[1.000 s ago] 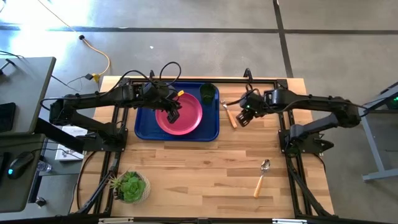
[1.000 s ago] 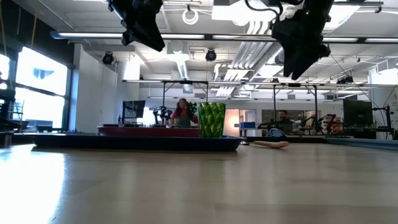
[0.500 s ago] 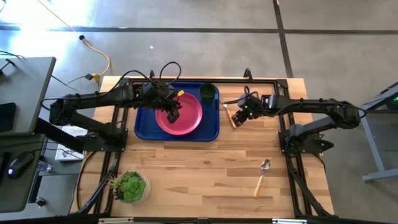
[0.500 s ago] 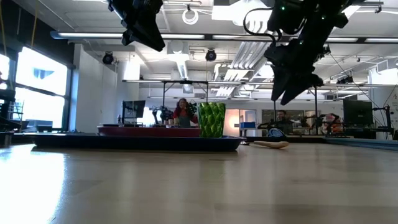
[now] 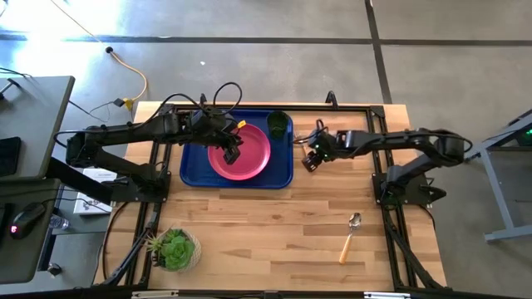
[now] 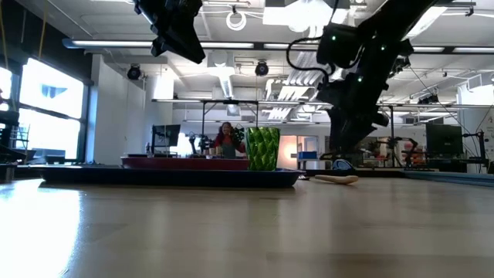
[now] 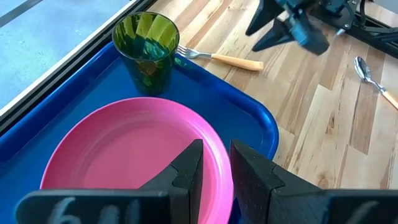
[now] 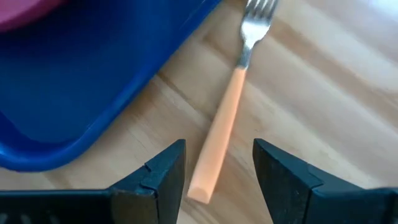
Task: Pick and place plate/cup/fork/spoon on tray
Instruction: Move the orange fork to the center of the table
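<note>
The fork is the step in hand. It lies on the tabletop point(image 5: 274, 224) just beside the tray point(image 5: 193, 170). The right gripper point(image 8: 219, 171) hangs over its handle, fingers wide. The fork point(image 8: 230, 102) needs a straight drop and a squeeze. The left gripper point(image 7: 214, 168) waits over the plate point(image 7: 124, 149), fingers narrow and empty.

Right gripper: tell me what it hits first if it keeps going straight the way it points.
Most likely the fork: its orange handle lies on the wood between the open right gripper fingers, beside the tray. Depth is unclear.
</note>
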`<act>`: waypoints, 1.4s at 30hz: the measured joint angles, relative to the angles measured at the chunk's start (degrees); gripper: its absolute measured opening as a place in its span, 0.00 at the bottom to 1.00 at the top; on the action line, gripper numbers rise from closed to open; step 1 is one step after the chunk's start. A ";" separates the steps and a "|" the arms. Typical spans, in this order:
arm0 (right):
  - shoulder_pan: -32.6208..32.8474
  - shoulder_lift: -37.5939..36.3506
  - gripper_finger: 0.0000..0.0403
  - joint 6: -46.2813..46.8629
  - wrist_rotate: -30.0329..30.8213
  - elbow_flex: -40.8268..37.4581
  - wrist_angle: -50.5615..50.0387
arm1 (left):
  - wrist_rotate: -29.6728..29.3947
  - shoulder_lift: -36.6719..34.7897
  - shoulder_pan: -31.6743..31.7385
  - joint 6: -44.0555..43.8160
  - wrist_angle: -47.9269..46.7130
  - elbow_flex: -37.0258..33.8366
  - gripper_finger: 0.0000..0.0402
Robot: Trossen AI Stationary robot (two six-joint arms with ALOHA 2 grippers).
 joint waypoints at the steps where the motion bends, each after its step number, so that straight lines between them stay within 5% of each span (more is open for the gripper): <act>1: 0.00 0.82 0.44 -0.02 -0.42 0.00 0.06 | 0.00 0.00 0.00 0.00 0.00 0.02 0.17; 29: 0.04 14.19 0.44 2.38 3.28 0.20 7.75 | -0.46 0.00 0.00 1.42 -0.02 0.02 0.17; 42: 0.00 14.28 0.16 10.26 2.64 0.17 7.68 | -0.46 0.00 0.00 1.51 -0.05 0.02 0.17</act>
